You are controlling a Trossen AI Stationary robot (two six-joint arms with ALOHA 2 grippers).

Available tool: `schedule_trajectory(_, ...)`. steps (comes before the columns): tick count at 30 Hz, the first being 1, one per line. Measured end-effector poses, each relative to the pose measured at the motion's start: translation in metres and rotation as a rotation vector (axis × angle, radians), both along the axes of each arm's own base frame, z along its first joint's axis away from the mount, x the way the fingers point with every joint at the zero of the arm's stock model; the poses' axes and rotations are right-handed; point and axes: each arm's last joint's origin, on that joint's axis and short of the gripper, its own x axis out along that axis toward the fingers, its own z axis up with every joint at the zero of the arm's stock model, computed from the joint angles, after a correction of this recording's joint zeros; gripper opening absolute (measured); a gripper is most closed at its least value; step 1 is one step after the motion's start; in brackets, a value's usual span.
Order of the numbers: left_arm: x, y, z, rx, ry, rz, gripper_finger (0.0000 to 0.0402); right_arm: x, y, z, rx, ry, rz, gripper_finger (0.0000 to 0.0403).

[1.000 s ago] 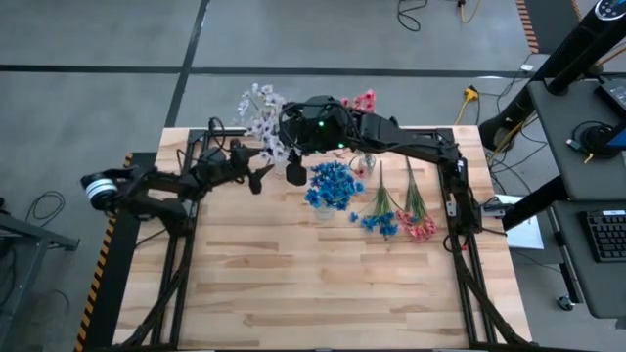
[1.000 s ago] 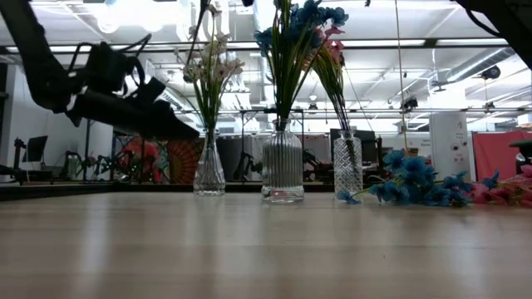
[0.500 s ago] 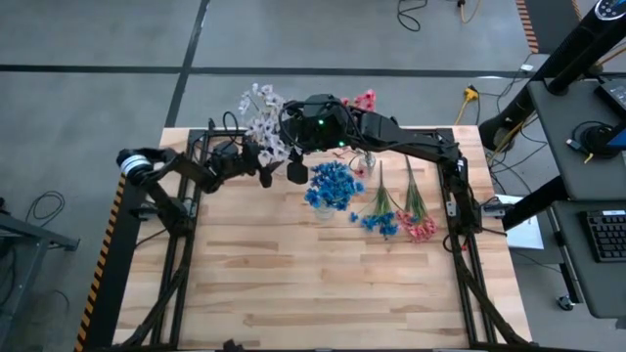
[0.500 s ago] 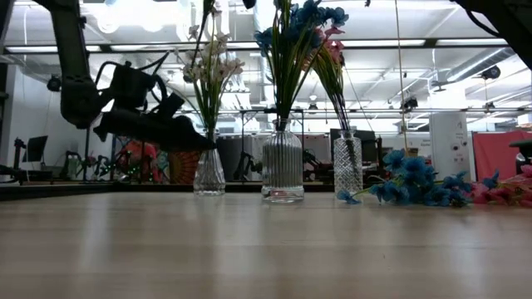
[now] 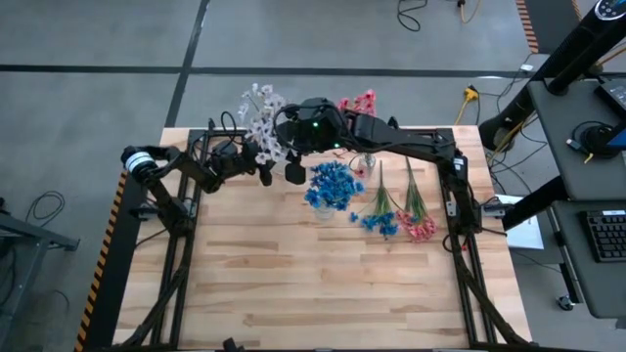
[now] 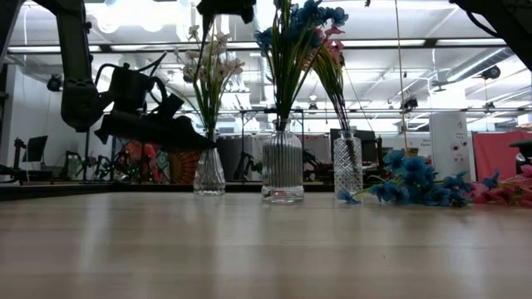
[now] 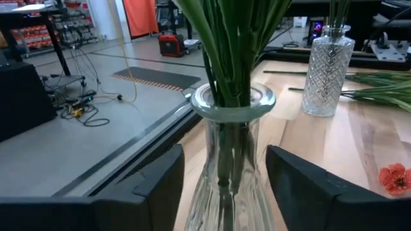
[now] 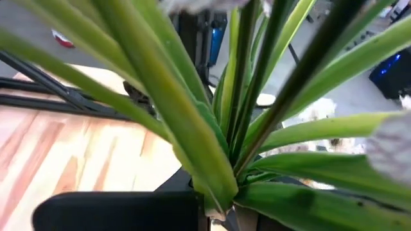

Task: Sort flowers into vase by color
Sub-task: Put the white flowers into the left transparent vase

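left gripper [image 7: 225, 186] — fingers apart either side of the white flowers' vase [image 7: 229, 154], apparently to steady it. right gripper [image 5: 293, 171] above it, fingers together, seemingly pinching a white spray [image 5: 260, 122] to feed its stem into the neck. blue flowers [image 5: 333, 184] and pink flowers [image 5: 364, 101] stand in vases alongside; loose sprays [image 5: 396, 210] lie on the surface [image 5: 323, 284], unsorted. no legible writing.

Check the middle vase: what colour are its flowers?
Blue. The middle vase holds blue flowers; clearest in the low view.
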Motion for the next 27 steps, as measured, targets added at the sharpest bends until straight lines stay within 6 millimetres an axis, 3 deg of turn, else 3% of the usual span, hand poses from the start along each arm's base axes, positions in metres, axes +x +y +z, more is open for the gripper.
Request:
schedule_trajectory(11, 0.0, 0.0, 0.0, 0.0, 0.001, 0.005, 0.015, 0.0, -0.01, -0.007, 0.026, 0.013, -0.031, 0.0028)
schedule_trajectory(27, 0.0, 0.001, -0.004, -0.007, 0.009, 0.008, 0.0131, 0.004, -0.02, -0.017, -0.011, 0.003, -0.133, 0.0028)
